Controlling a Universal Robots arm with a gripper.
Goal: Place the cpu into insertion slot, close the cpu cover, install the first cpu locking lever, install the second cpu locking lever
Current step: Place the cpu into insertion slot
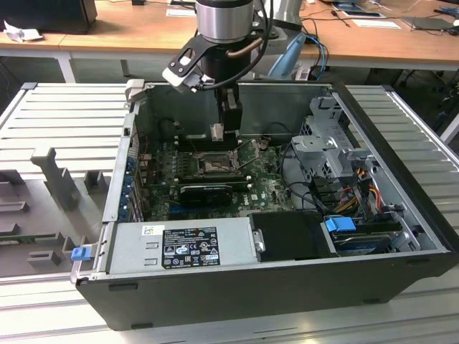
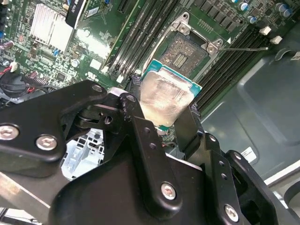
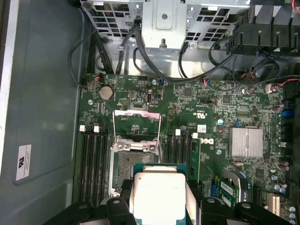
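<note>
Inside the open computer case (image 1: pixel 237 294) I held one cpu (image 3: pixel 157 194) in my gripper (image 2: pixel 164 110). Its two fingers (image 2: pixel 140 136) were closed onto opposite edges of the chip, spread only as wide as the chip itself. The cpu hung above the green board (image 3: pixel 211 112), close to the one insertion slot (image 3: pixel 129 164) but apart from it, and the socket lay bare.

The one cpu cover (image 3: pixel 137 111) was flipped open beside the socket, and the board showed through its window. In the second wrist view one thin lever (image 2: pixel 243 48) stuck out from the socket's corner. Two banks of memory slots (image 3: pixel 93 164) flanked the socket, one on each side. I also counted one silver heatsink (image 3: pixel 247 143) and one coin battery (image 3: pixel 106 92).

In the exterior view the case lay on its side on a grey ribbed counter (image 1: pixel 64 107). One labelled power supply (image 1: pixel 183 247) sat along its near wall, and one metal drive cage (image 1: pixel 326 140) stood toward the exterior view's right. A wooden desk (image 1: pixel 129 32) with papers on it ran across the far side of the room.

The cpu sat flat, its dull silver top turned up toward my wrist cameras. Being square, it had no long axis. In the first wrist view its edges ran in line with the socket's edges.
</note>
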